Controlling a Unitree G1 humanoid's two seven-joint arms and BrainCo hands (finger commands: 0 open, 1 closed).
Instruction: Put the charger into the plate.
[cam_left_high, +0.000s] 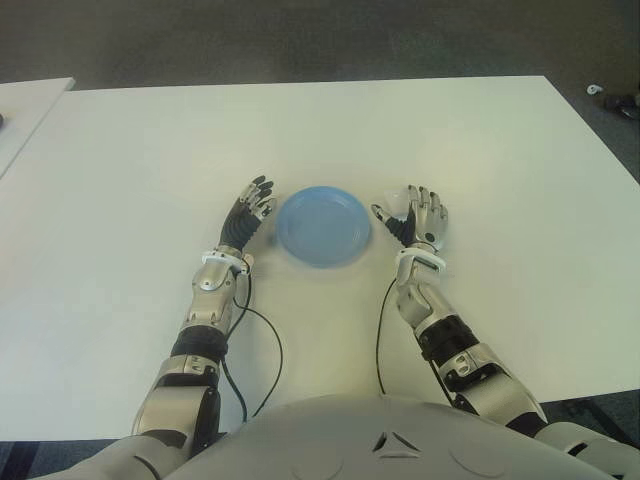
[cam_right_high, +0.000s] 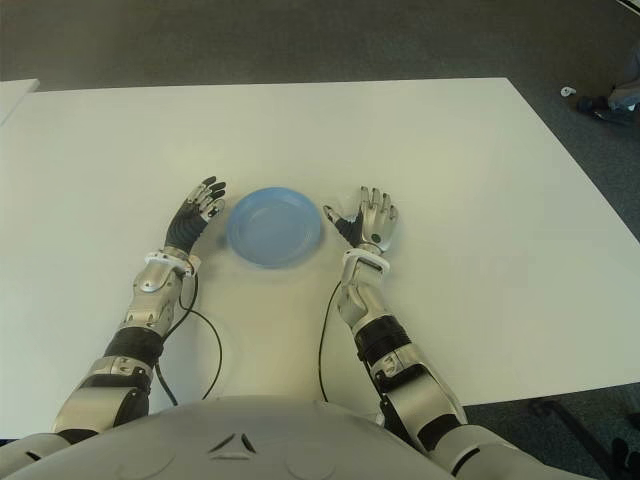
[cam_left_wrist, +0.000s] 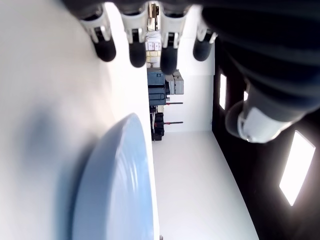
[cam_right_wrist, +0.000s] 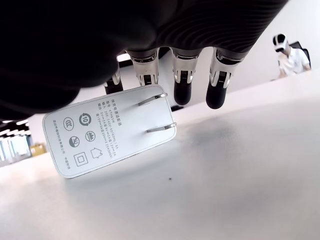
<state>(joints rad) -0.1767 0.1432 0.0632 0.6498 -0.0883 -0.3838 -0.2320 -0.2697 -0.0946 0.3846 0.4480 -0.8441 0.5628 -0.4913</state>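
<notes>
Eye views: white table, blue plate near its front middle, nothing in it. Left hand just beside the plate's left rim, fingers stretched out, holding nothing. Right hand just beside the plate's right rim, palm down, fingers extended over a small white charger that peeks out at the hand's plate side. Charger is outside the plate, close to its right edge. Black cables trail from both wrists back along the table toward the torso.

Left wrist view: four dark fingertips straight and apart, thumb off to one side, nothing between them. Plate rim close by on the table.

Right wrist view: white charger with two metal prongs, printed face toward the camera, sitting under the palm and tilted against the table. Fingers hang straight beyond it, not wrapped around it; hand loose, no grasp visible. A person with a headset sits far in the background.
</notes>
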